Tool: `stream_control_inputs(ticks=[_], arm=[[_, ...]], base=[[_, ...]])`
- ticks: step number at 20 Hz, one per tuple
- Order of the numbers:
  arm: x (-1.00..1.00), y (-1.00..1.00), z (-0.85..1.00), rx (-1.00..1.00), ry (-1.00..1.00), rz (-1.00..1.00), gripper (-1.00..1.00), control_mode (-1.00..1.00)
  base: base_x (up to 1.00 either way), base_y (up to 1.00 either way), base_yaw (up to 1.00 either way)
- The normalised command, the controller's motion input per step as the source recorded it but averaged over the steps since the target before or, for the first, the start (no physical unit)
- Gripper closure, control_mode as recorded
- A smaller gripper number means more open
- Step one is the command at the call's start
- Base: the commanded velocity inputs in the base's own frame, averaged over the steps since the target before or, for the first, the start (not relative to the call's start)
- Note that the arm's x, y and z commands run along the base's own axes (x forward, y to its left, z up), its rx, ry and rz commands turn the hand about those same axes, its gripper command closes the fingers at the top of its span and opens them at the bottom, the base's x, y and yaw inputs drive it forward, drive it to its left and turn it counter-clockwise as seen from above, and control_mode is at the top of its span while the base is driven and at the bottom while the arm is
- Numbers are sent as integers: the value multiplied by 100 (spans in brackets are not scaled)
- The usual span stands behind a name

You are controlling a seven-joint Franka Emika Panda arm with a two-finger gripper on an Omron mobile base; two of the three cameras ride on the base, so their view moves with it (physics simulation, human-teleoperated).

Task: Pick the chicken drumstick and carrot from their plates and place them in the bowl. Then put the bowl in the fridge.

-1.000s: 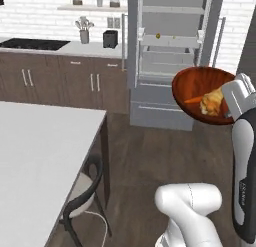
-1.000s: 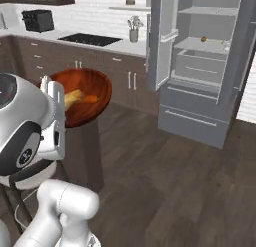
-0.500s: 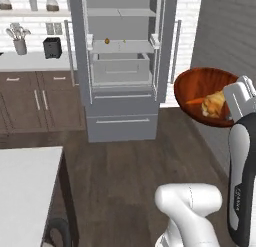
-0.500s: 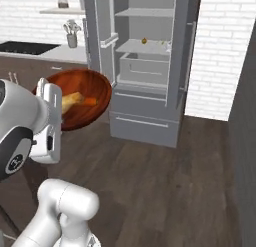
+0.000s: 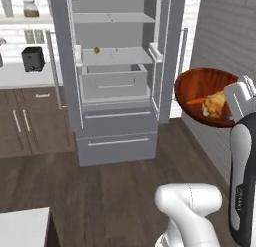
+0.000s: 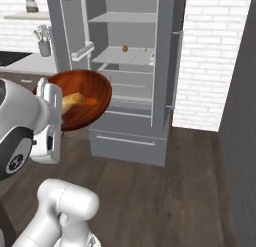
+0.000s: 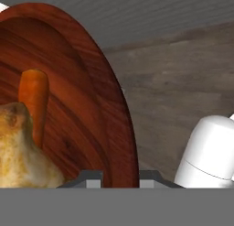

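carrot [image 7: 33, 101] beside chicken drumstick [image 7: 20, 152] in bowl [image 5: 197, 96] — fridge [image 5: 117, 91] behind

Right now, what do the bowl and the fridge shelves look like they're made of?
The bowl: likely polished wood, reddish-brown with streaky grain and a glossy sheen. The fridge shelves: matte pale grey, probably plastic; the flat render leaves it open.

I'm looking into a home kitchen. Straight ahead stands a tall grey fridge [image 5: 117, 76] with its doors open, pale shelves and a drawer inside. To its left I see dark wood cabinets [image 5: 27, 121] under a pale counter [image 5: 25, 81], a black toaster [image 5: 33, 58] on it, and a wall shelf with a jar [image 5: 31, 8]. A utensil holder [image 6: 44, 46] sits near white brick wall [image 6: 210, 56]; the floor [image 5: 100, 191] is dark wood planks.
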Motion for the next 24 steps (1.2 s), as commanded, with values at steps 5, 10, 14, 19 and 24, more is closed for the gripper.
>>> stream_control_inputs(ticks=[5,10,14,19,24], arm=[[0,0,0,0,0,0,100,100],[0,0,0,0,0,0,100,100],[0,0,0,0,0,0,100,100],[0,0,0,0,0,0,100,100],[0,0,0,0,0,0,100,100]], base=[[100,-7,-4],[100,36,-2],[100,29,0],[100,40,-1],[100,30,0]])
